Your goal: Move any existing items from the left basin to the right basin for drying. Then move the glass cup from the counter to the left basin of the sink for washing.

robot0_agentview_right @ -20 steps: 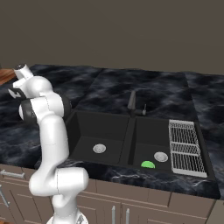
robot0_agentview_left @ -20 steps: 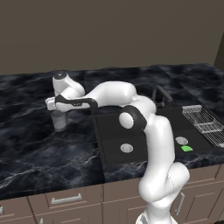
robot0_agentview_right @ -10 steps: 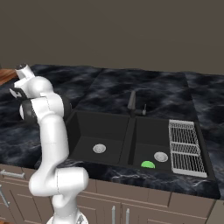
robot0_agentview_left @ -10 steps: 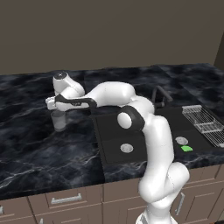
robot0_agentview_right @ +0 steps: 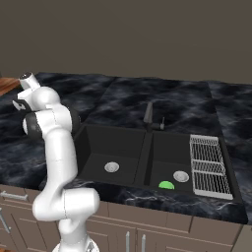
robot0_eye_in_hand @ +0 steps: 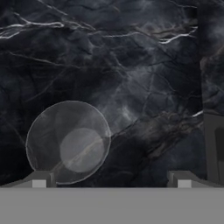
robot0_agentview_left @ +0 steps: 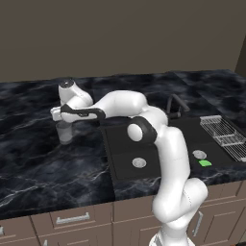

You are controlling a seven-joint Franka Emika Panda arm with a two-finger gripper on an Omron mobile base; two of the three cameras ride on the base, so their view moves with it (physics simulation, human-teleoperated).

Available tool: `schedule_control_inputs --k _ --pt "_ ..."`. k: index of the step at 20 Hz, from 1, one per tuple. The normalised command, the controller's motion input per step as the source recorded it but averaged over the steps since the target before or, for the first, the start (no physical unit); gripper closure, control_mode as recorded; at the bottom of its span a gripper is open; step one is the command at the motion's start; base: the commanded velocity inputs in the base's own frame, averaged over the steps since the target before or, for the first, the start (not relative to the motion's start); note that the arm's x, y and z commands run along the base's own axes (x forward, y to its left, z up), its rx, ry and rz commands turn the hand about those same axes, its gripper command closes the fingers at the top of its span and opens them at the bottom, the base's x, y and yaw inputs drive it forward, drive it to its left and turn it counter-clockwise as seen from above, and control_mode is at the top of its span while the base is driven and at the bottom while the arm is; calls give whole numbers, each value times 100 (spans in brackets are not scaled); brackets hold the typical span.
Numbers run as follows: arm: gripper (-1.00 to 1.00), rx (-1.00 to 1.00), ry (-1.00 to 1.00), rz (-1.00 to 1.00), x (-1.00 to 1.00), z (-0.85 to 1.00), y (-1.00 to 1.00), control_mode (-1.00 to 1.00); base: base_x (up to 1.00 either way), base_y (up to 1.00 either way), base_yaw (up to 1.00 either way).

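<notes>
The glass cup stands upright on the black marble counter, left of the sink. My gripper hangs just above it, open and holding nothing. From the hand view I look down into the glass cup, which sits near the left fingertip, off-centre between the open gripper. The green lump lies in the right basin beside its drain. The left basin holds just its silver drain.
A dark curved faucet rises behind the sink's divider. The silver wire rack lies in the sink, at the right side of the right basin. My white arm stretches over the left basin's near corner. The counter's front edge runs above beige cabinets.
</notes>
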Motion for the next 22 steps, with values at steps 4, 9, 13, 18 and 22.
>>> schedule_control_inputs --k 4,9,13,18,22 --pt "-100 0 0 0 9 -14 0 -100 0 0 0" --pt "-100 0 0 0 8 -13 0 -100 0 0 0" --pt "-100 0 1 0 9 -13 0 -100 0 0 0" --pt "-100 0 0 0 4 -13 0 -100 0 0 0" --pt "-100 0 0 0 1 -11 0 -100 0 0 0"
